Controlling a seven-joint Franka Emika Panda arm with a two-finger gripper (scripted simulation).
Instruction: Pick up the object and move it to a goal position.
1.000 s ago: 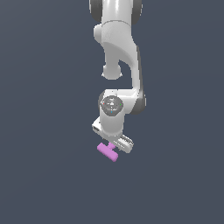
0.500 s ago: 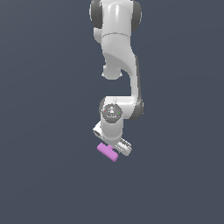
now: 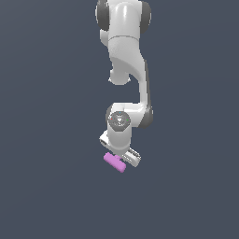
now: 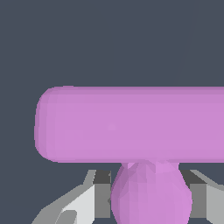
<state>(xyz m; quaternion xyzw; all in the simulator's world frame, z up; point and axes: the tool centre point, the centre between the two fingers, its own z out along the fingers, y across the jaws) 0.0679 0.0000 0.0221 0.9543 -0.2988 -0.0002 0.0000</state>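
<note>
Pink-purple block (image 4: 131,124) pinched at stem betw. fingers (image 4: 89,199) of gripper (image 3: 122,158), jaws closed narrow on it, hanging under arm. Looks rigid, light, smooth-sided, prob. slippery; stem seems best hold, w/ crossbar past fingertips blocking slide-out.

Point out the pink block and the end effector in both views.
pink block (image 3: 114,162), exterior view, on its visible bar
pink block (image 4: 131,124), wrist view, on the long bar
end effector (image 4: 151,197), wrist view, between its fingertips
</note>
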